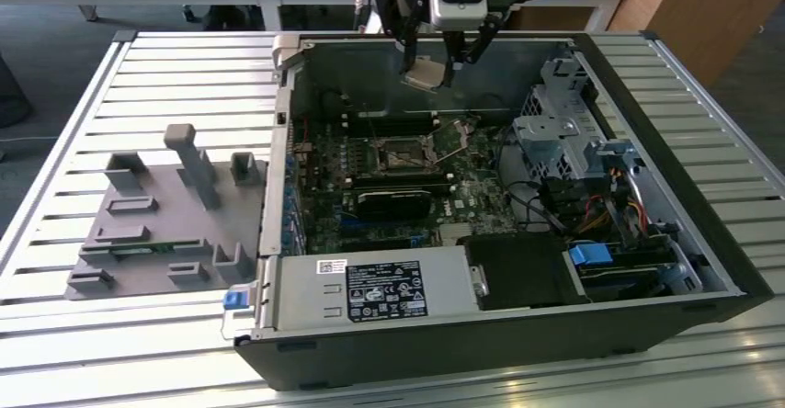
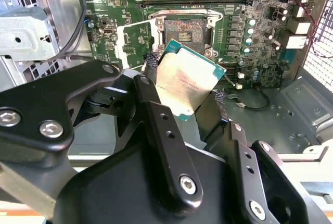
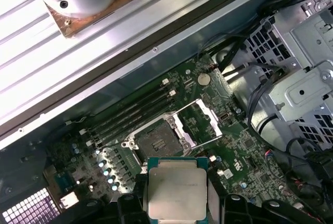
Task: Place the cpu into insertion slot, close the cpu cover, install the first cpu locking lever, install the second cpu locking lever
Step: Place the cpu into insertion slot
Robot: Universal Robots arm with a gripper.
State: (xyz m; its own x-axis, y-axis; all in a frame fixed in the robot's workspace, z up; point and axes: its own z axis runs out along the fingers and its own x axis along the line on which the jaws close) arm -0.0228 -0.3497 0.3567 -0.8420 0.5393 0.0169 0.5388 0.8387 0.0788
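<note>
Black two-finger gripper (image 1: 429,66) is clamping the cpu (image 2: 186,78), a small flat square chip with a dull silver-grey metal face and thin green edge; fingers (image 3: 216,195) are pressing on two opposite edges of the chip, seen in both wrist views; grasp is closed on it.

In the exterior view the cpu (image 1: 422,77) is hanging tilted in the air, over the far end of the open black desktop computer case (image 1: 516,334), well above the green circuit board (image 1: 466,192); the case is lying on its side on a silver slatted metal table (image 1: 184,68).

Insertion slot (image 3: 158,140), a small square dark socket with a thin metal rim, is sitting on the board with its contact area uncovered; the chip is apart from it, not touching.

Cpu cover (image 3: 200,124), a thin square silver metal frame with a large window, is lying swung open just beside the slot, also showing in the second wrist view (image 2: 132,39).

Grey plastic fixture block (image 1: 160,215) is sitting on the table at the exterior view's left, well apart from the gripper.
</note>
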